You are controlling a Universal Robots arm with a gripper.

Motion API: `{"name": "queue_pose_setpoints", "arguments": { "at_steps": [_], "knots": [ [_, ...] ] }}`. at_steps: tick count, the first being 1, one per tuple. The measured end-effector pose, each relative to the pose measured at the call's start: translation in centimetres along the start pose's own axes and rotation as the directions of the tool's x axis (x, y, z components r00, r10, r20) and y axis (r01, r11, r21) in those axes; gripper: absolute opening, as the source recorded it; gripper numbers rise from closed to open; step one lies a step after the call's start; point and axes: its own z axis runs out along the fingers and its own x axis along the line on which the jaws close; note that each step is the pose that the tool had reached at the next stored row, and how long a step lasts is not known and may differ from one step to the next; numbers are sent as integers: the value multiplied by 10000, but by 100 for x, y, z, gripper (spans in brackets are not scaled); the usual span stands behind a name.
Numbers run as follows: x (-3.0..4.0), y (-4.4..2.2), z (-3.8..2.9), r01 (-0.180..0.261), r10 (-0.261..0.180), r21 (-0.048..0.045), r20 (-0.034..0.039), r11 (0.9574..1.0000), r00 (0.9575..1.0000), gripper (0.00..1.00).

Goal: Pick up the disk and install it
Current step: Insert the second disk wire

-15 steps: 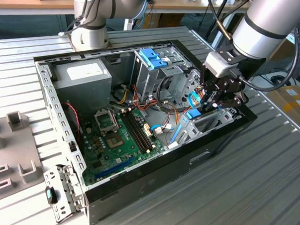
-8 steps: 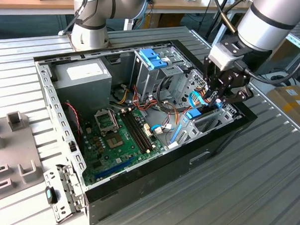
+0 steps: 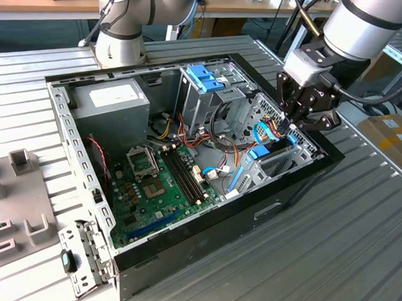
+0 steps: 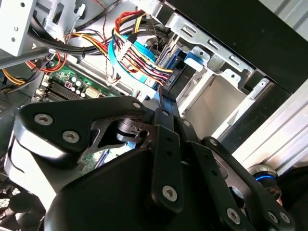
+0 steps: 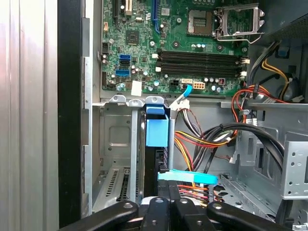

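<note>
An open computer case (image 3: 299, 185) was laid on its side on a ribbed metal tabletop (image 3: 329, 263), with the green motherboard (image 3: 163, 182) exposed. The gripper (image 3: 292, 128) was positioned over the drive bay (image 3: 280, 160) at the corner of the case toward the exterior view's right. The disk (image 5: 156, 132), edged by its bright blue carrier rail, was seated upright in a slot of that bay, as seen in the first wrist view, where the gripper (image 5: 166, 192) was set directly over its end. Whether the gripper was clenched on the disk or released could not be told. Bundled coloured cables (image 5: 202, 144) were routed just beside the disk. A tall metal cage with a blue handle (image 3: 205, 77) was mounted further inside the case, beside a grey power supply box (image 3: 113, 107).
</note>
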Motion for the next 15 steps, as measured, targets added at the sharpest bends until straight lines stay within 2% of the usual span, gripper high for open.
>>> {"name": "queue_pose_setpoints", "arguments": {
  "at_steps": [1, 2, 3, 5, 8, 15],
  "knots": [
    [2, -16, 1, -2, 2, -26, 2, 10000, 10000, 10],
    [6, -43, 3, -4, 4, -72, 5, 10000, 10000, 11],
    [12, -82, 4, -7, 7, -138, 8, 9999, 10000, 11],
    [29, -202, 11, -17, 17, -333, 16, 9994, 10000, 11],
    [43, -300, 16, -24, 24, -474, 17, 9989, 10000, 11],
    [46, -349, 18, -25, 26, -501, 17, 9987, 10000, 11]
  ]
}}
